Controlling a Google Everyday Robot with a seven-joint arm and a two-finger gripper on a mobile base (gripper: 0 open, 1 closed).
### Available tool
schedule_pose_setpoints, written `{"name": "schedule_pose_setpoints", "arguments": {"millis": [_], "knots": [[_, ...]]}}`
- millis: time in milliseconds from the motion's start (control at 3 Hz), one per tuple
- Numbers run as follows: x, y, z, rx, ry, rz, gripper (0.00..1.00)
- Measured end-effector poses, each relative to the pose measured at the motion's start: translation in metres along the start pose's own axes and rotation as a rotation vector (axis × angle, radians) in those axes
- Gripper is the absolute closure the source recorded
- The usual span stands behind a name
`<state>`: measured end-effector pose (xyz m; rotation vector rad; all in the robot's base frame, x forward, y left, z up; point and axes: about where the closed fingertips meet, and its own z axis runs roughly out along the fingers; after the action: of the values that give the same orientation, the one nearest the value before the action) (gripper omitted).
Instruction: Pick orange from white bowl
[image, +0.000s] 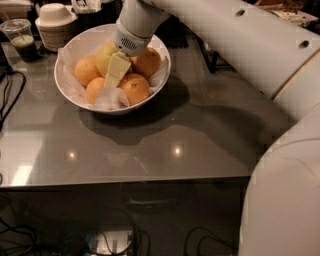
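Observation:
The white bowl (65, 92), lined with crinkled white paper, stands at the back left of the grey table. It holds several oranges and a paler yellow-green fruit near the middle. My gripper (114, 73) reaches down into the bowl from the upper right. It sits right against the paler fruit and partly covers it. My white arm (225, 35) crosses the upper right of the view.
Small stacked white paper bowls (55, 19) and a plastic cup with a green drink (20, 37) stand behind the bowl at the left. Black cables (7, 95) lie at the table's left edge. My robot body (285, 200) fills the right side.

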<state>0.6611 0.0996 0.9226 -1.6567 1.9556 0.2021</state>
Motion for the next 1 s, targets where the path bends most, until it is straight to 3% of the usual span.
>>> {"name": "schedule_pose_setpoints", "arguments": {"millis": [1000], "knots": [[-0.0001,0.0000,0.0000,0.000,0.000,0.000,0.87]]}}
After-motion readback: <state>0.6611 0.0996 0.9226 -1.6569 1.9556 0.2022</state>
